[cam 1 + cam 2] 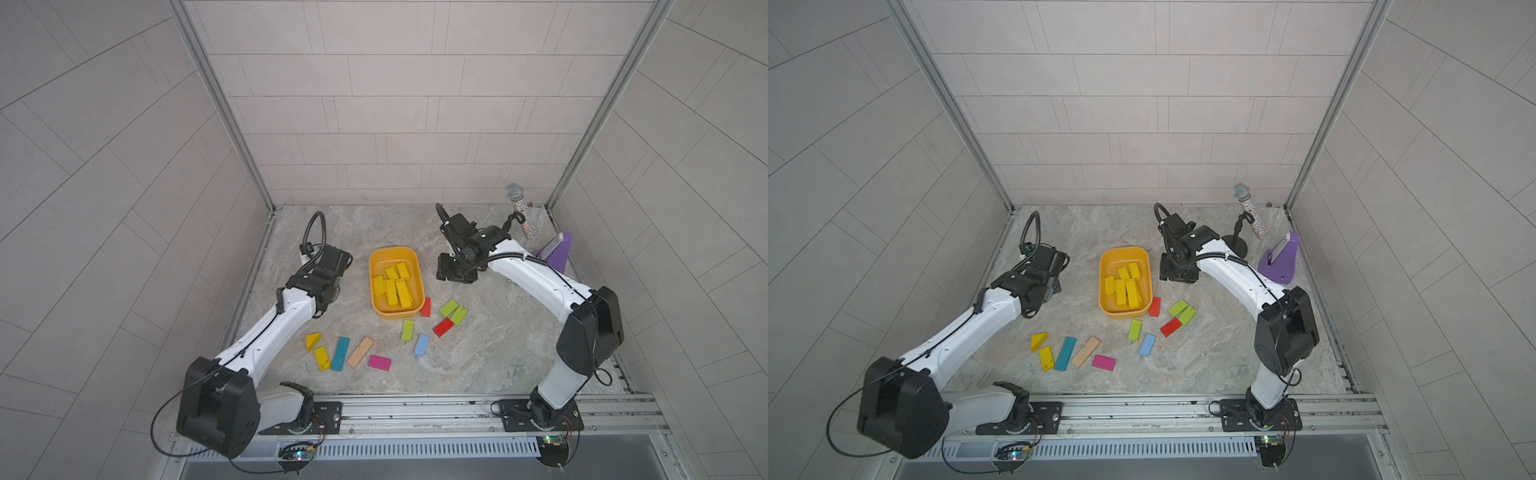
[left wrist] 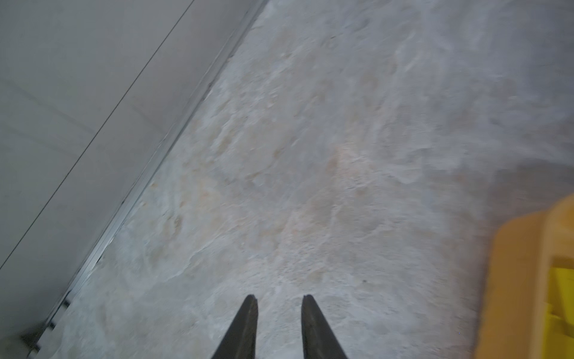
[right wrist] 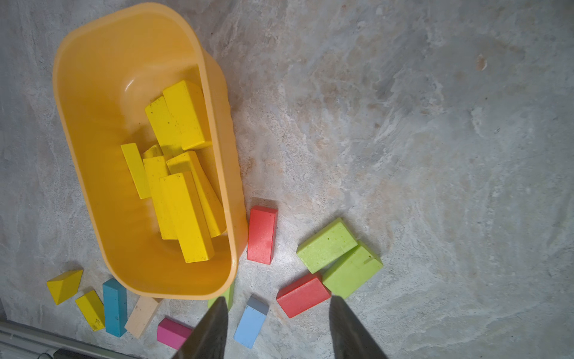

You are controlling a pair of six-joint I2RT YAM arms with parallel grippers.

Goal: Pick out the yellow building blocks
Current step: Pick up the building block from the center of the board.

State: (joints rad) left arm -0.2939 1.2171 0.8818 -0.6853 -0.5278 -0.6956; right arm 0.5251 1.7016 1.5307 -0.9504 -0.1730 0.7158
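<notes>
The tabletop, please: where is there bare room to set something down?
Bare: behind the tub up to the back wall; also between the light-blue block and the right arm's base. Crowded: loose blocks in front of the tub.

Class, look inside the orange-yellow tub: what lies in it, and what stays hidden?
The tub holds several yellow building blocks, piled and overlapping. Lower blocks are partly covered by upper ones, so the exact count cannot be told.
</notes>
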